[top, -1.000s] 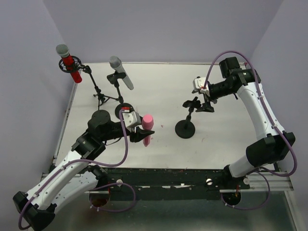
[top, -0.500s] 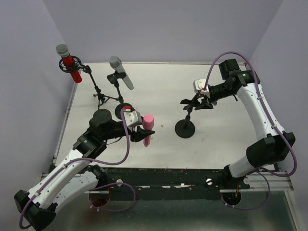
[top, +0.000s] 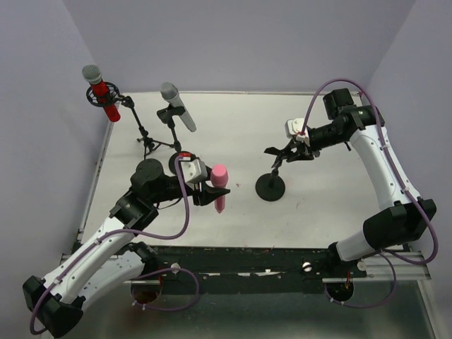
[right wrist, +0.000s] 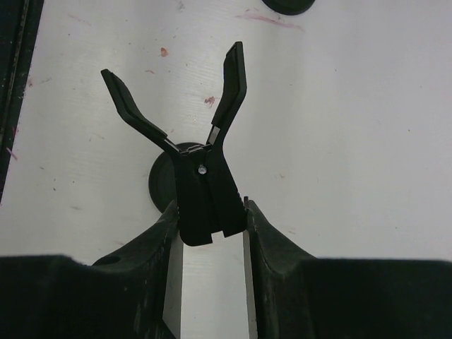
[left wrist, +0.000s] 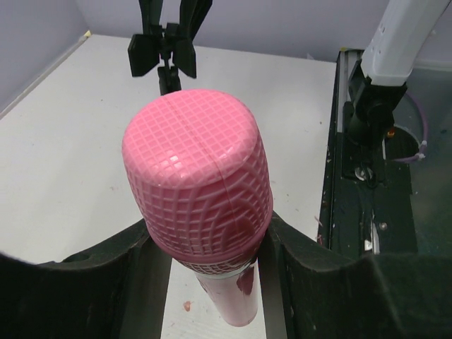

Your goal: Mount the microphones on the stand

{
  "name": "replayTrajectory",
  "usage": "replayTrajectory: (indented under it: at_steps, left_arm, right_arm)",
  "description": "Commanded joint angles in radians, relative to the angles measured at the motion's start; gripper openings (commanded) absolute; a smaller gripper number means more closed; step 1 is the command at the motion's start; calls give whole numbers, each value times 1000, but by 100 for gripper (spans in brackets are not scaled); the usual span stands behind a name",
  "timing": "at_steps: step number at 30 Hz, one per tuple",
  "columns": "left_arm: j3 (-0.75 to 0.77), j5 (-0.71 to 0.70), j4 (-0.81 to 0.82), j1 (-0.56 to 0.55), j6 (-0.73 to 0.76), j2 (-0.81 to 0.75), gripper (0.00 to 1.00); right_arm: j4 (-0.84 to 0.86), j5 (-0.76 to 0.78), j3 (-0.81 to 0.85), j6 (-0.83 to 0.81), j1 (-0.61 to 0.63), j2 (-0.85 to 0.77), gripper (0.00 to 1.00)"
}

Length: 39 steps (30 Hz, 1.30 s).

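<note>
Near the middle of the white table (top: 233,127), the left gripper (top: 210,193) clamps the pink microphone (left wrist: 198,176) below its grid-textured head. Just right of it stands the round-based stand (top: 270,188). The right gripper (right wrist: 210,219) pinches its black clip (right wrist: 205,180), prongs splayed in a V. Far left, the glittery red microphone (top: 111,109) and silver microphone (top: 180,109) sit tilted in other stands (top: 145,134).

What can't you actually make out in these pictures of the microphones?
- Left wrist view: most of the pink microphone handle, hidden behind its own head.
- Right wrist view: the pole of the stand, hidden behind the clip.
- Top view: how the red microphone sits in its holder, too small.
</note>
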Motion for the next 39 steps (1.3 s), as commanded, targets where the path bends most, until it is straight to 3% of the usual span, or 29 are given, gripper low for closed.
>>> replayTrajectory:
  at_steps: [1, 11, 20, 39]
  left_arm:
    - [44, 67, 217, 7, -135, 88, 0]
    - [458, -11, 162, -74, -92, 479, 0]
    - [669, -14, 95, -108, -78, 683, 0]
    - [605, -89, 228, -163, -57, 782, 0]
  right_arm:
    - [-81, -48, -25, 15, 0, -40, 12]
    - [-59, -48, -53, 51, 0, -34, 11]
    - [-52, -60, -59, 55, 0, -37, 11]
    - [-81, -114, -77, 49, 2, -31, 9]
